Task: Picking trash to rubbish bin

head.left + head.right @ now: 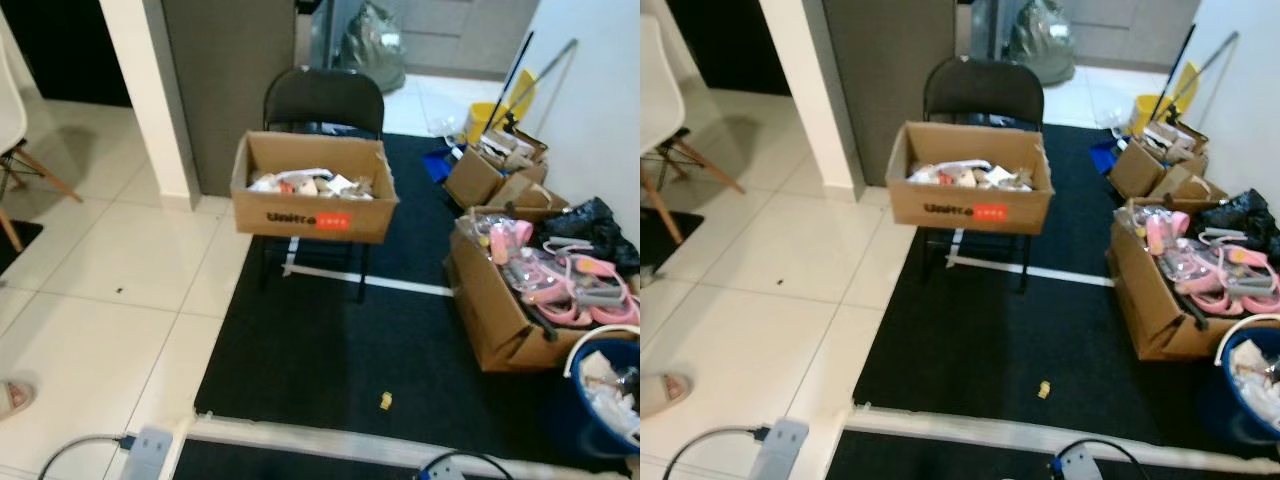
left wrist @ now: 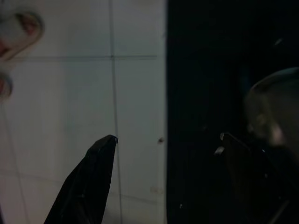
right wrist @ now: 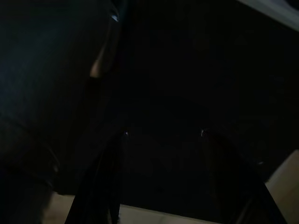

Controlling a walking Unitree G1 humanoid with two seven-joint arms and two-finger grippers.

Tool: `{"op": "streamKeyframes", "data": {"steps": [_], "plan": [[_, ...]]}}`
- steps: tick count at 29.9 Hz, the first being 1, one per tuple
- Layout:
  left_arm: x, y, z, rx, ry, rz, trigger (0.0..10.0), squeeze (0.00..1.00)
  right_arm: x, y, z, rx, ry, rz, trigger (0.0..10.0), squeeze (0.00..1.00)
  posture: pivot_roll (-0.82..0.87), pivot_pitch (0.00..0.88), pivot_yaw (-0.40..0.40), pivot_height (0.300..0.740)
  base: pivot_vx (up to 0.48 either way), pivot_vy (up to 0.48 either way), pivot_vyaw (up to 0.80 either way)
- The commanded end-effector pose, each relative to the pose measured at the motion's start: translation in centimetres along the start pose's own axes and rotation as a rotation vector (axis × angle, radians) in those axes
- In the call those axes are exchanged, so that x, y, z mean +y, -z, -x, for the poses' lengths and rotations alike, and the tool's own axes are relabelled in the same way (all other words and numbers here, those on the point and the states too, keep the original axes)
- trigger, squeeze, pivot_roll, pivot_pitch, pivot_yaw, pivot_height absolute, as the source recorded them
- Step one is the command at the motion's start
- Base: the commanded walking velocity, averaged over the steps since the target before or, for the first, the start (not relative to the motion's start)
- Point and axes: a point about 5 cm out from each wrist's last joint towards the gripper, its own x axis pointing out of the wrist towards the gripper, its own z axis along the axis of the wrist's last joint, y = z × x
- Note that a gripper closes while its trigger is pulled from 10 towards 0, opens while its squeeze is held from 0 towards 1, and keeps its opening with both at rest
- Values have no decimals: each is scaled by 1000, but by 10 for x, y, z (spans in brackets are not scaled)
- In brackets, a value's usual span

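Nearest, a grey part of the left arm hangs over white tiles. Both grippers hang low with fingers spread and empty: the left gripper (image 2: 168,140) straddles the tile-mat edge, the right gripper (image 3: 163,133) is over dark mat. Ahead of them, a small yellow scrap (image 1: 386,400) lies on the black mat (image 1: 330,350); the blue bin (image 1: 600,400) sits to the right.

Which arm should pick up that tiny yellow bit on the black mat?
Probably the right. The small yellow scrap lies on the black mat slightly right of centre, and the blue round bin stands on that side too. The right pincer is open.
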Motion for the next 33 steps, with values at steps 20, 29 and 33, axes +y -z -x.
{"op": "streamKeyframes", "data": {"steps": [20,29,33], "plan": [[-26,5,0,29,85,-68,10000,0,-25,12,4,-9,84,-131,10000,0,-29,67,29,740,-377,0,0],[-14,5,0,24,48,-45,10000,0,-11,-2,2,-44,10,-131,10000,0,33,26,50,740,-238,0,203],[-12,6,0,25,50,-59,10000,0,-2,-10,0,-60,-11,-134,10000,0,47,14,57,740,0,0,630]]}}
